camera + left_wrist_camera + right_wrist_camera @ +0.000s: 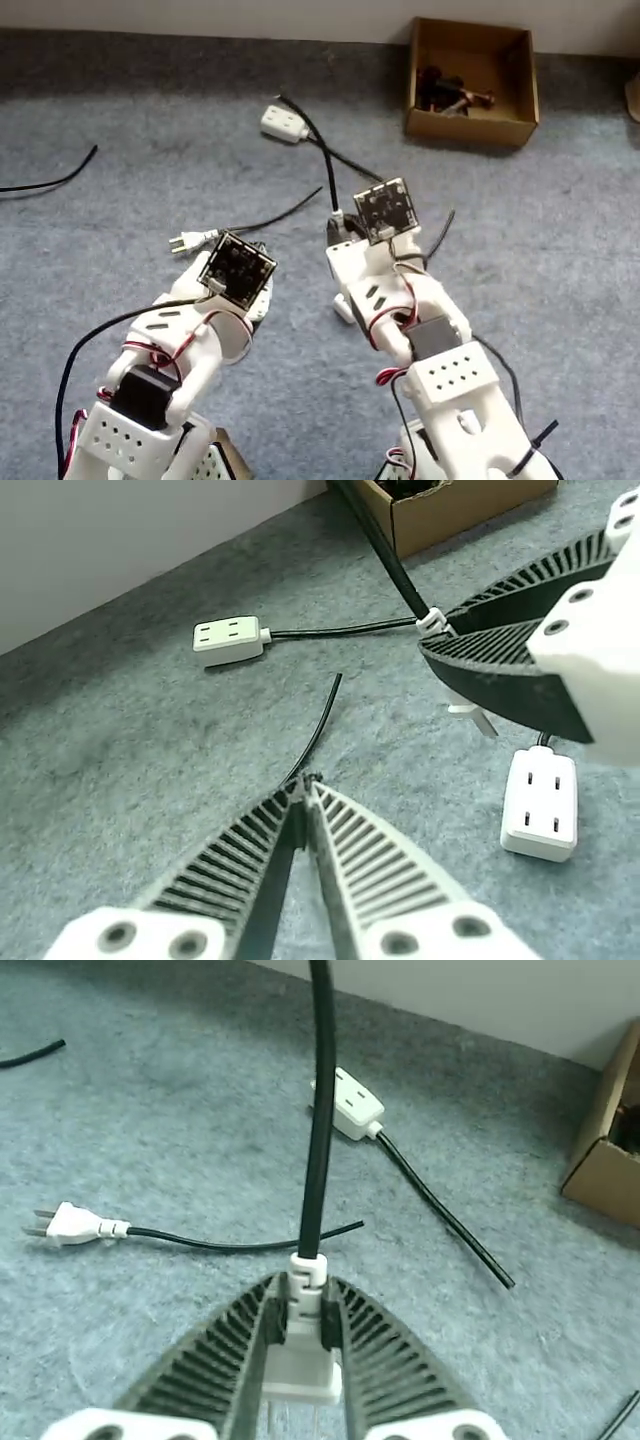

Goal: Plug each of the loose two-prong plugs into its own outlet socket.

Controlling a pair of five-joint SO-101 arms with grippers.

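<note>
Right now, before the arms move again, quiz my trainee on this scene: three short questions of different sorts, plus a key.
1. True or false: the right gripper is shut on a white plug.
2. The loose plug lies: A) on the carpet, B) on a shelf, C) in a drawer.
3. Fill in: the left wrist view shows ___ outlet sockets on the carpet.
Key: 1 true; 2 A; 3 two.
</note>
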